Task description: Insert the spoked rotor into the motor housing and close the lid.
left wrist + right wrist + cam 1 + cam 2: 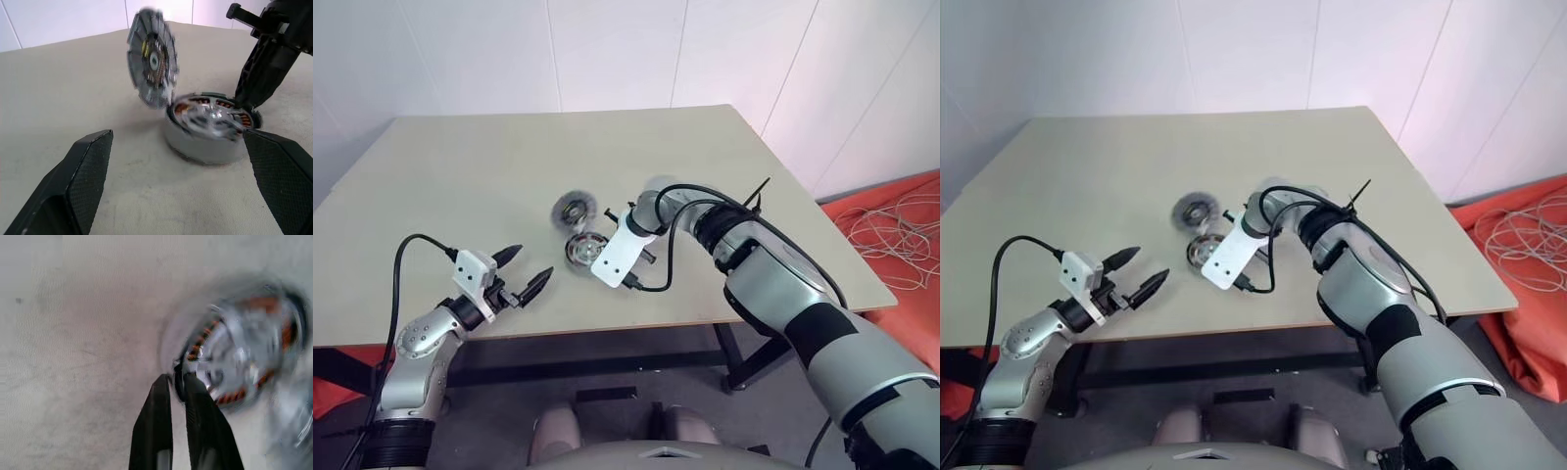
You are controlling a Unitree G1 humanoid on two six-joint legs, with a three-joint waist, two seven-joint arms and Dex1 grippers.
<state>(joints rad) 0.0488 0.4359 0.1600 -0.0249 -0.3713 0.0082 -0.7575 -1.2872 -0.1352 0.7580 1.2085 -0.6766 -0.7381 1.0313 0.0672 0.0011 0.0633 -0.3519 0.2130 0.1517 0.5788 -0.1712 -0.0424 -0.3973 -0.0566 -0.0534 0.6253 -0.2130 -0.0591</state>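
I see the motor housing sitting flat on the counter, near the front-middle of the top. Its copper-orange windings ring a silvery centre, and the spoked rotor lies inside the cup, its thin spokes showing over the coils. Just behind the housing and touching its rim in the left wrist view, the lid stands tipped up on its notched edge, its inner face turned toward my left arm; it looks blurred. From the head views it reads as a round grey disc just beyond the housing.

My right pincer points steeply down at the housing's rim on the side away from the lid. Its two black fingers are clenched with only a sliver between them, the tips right at the cup's wall; I cannot tell whether they pinch the wall itself or merely touch it.

My left pincer hangs level over the counter's front edge, well apart from the parts, released, its fingers spread wide and aimed at the housing with nothing between them.
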